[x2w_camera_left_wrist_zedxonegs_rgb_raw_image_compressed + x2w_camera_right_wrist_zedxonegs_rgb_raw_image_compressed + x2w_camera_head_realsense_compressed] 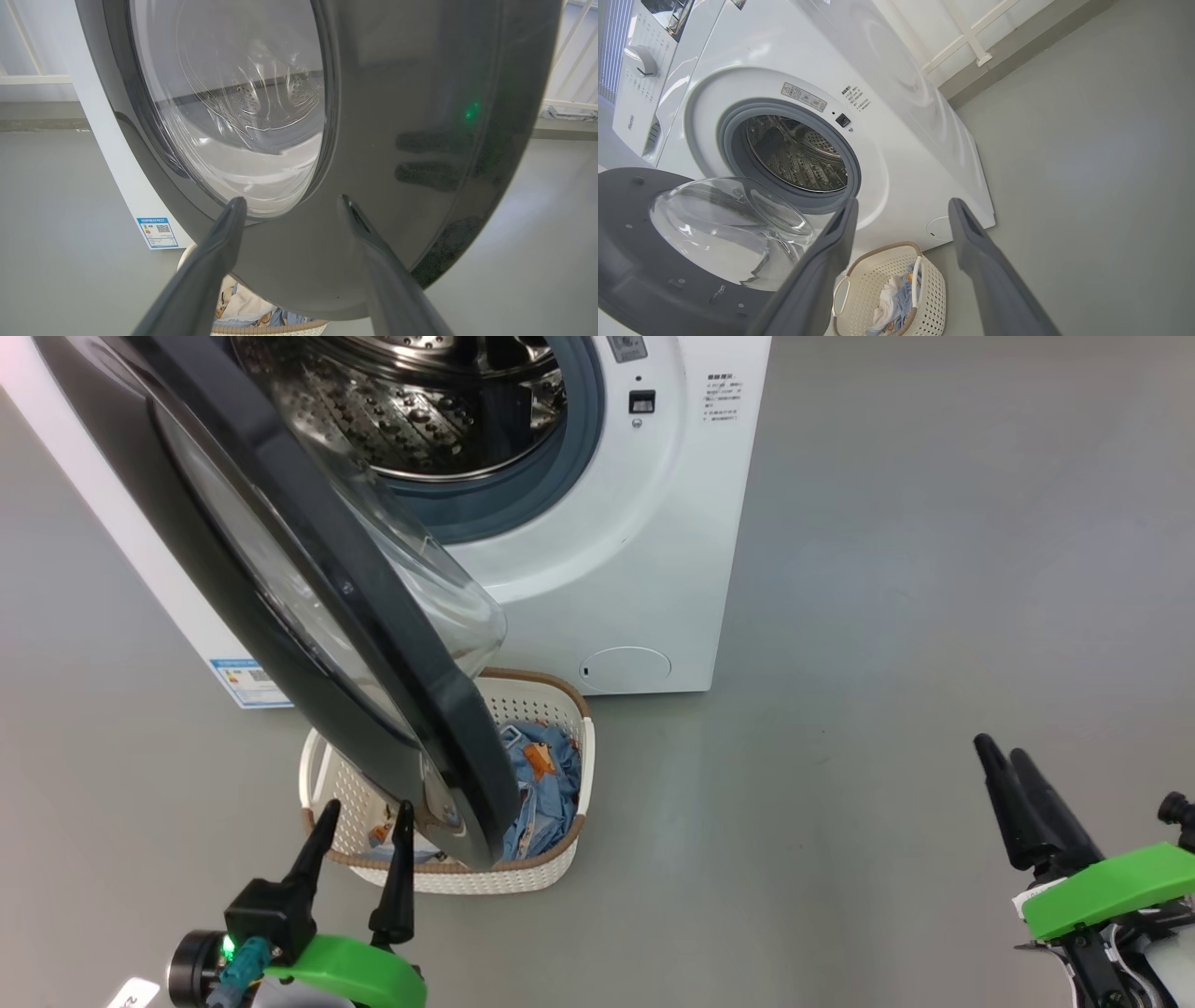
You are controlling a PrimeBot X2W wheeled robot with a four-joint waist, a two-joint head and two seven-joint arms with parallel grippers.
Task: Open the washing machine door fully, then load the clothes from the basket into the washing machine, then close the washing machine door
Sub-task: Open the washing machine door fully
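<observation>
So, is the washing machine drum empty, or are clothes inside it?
Empty, as far as it can be seen: the steel drum shows bare perforated metal, and the clothes lie in the basket on the floor.

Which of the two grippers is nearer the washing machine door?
The left gripper: its fingers point at the washing machine door above the basket; the right gripper hangs apart over the floor.

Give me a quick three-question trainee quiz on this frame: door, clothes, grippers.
1. True or false: the washing machine door is swung open.
2. Where are the clothes? A) in the drum B) in the basket C) on the floor
3. Fill in: the left gripper and the right gripper are both ___, holding nothing.

Key: 1 true; 2 B; 3 open.
</observation>
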